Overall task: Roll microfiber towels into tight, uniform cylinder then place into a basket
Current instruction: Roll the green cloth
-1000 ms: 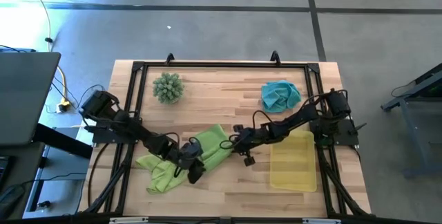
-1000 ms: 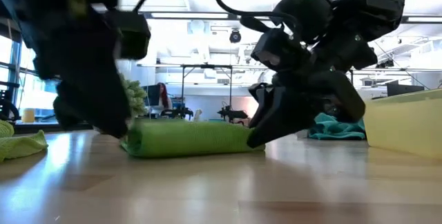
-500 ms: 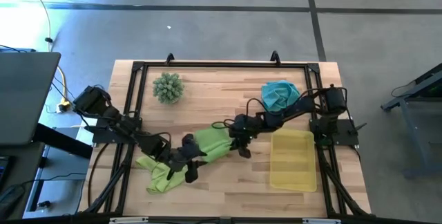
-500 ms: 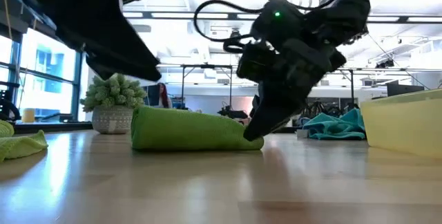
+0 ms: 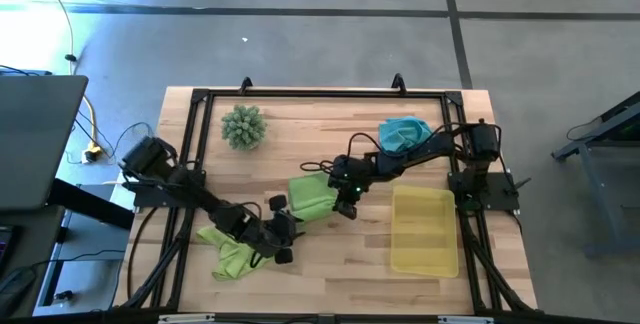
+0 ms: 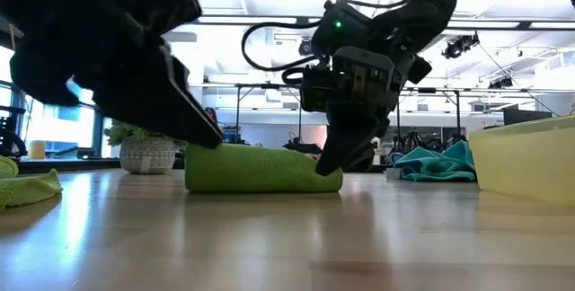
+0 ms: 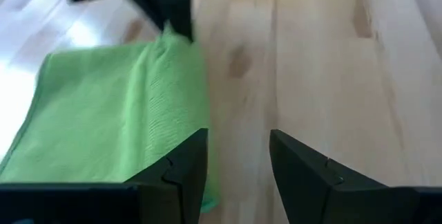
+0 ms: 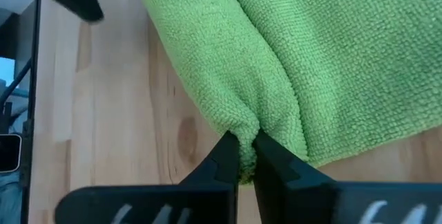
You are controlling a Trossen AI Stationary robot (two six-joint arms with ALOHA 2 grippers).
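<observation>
high view, right gripper [image 5: 345, 197] now pinching folded green towel [image 5: 311, 196], dragged inward

Your lime green towel [image 8: 276, 51]: looped microfiber cloth, nubbly, matt, soft folds. Second lime green towel [image 5: 232, 256], near left: same matt cloth, crumpled. Teal towel [image 5: 404, 136], far right: matt fuzzy cloth. Bench [image 5: 330, 124]: pale wood strips, visible grain, smooth, slight sheen in your low view. Basket [image 5: 424, 232]: translucent yellow plastic, smooth, faint gloss. Right claw [image 8: 239, 156] and left claw [image 7: 238, 165]: dark matt plastic fingers, smooth. Frame [image 5: 320, 92] round bench: black metal, matt.
</observation>
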